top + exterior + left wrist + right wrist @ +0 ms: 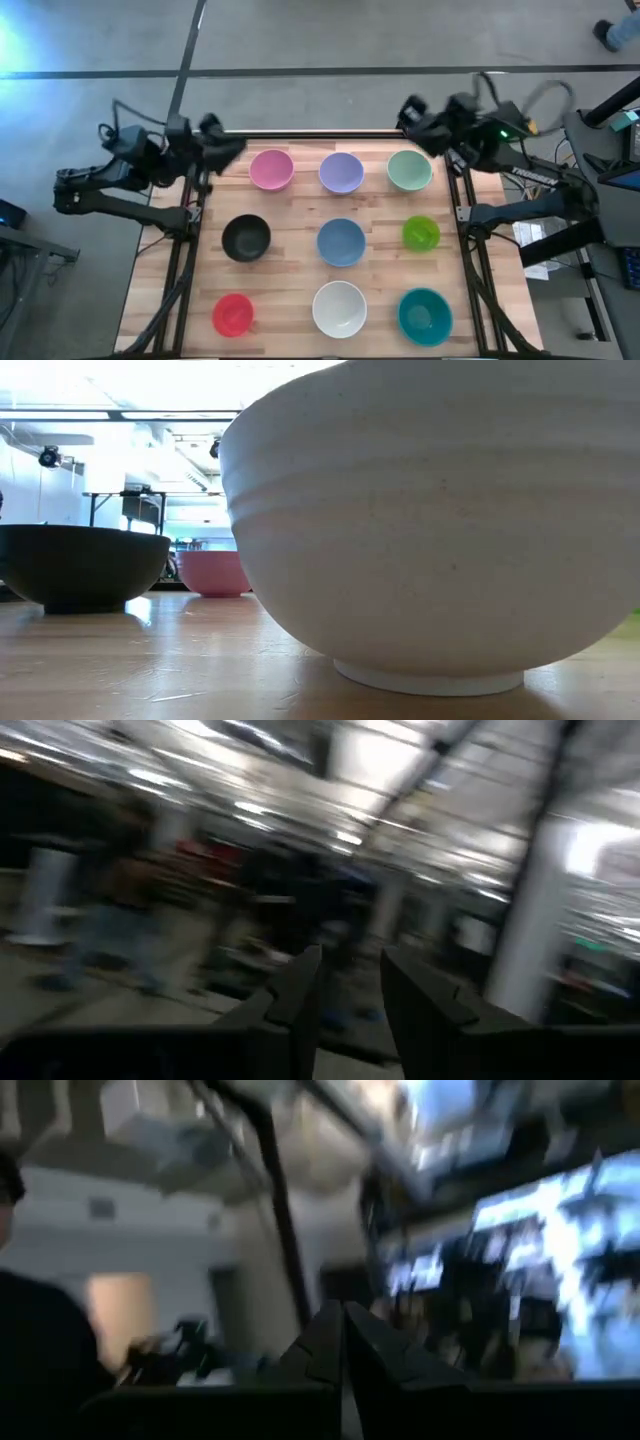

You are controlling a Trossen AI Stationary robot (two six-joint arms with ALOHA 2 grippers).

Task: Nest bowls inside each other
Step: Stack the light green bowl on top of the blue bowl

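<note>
- Your left gripper [345,985]: fingers parted, empty, at the table's [290,205] far-left corner.
- Your right gripper [343,1342]: fingers pressed together, far-right corner.
- White bowl [430,520]: hides most bowls in the low view.

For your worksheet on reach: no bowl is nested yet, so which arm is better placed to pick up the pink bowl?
Probably left: the left gripper sits beside the pink bowl; the right gripper is farther, near the mint green bowl.

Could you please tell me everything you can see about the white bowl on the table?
The white bowl is round, plain and matte, like plastic, with faint horizontal ridges and a short foot ring in the low view. It stands upright and empty on the wooden table, in the middle of the near row, between the red bowl and the teal bowl, touching neither. No hand is near it.
</note>
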